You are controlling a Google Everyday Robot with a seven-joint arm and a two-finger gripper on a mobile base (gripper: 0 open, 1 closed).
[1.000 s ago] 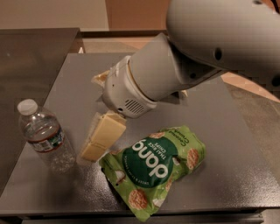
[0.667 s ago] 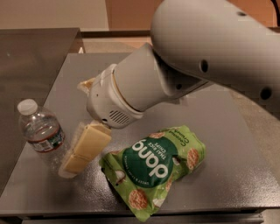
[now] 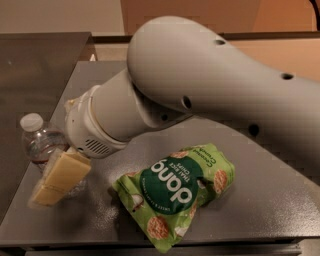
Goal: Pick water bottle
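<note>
In the one camera view, the counter (image 3: 270, 200) is flat and gray. A darker gray top (image 3: 35, 65) sits past it, up and to the left of the hand. Behind that is a tan wall (image 3: 60, 15).

My hand (image 3: 50, 186) is low at the left side of the counter, right in front of the water bottle (image 3: 39, 145). The bottle's white cap shows just above the hand, and the hand covers its lower part. The hand is wide open.

A green snack bag (image 3: 175, 192) lies to the right of the hand, near but not touching. The big white arm (image 3: 210, 85) hides much of the counter behind the hand.
</note>
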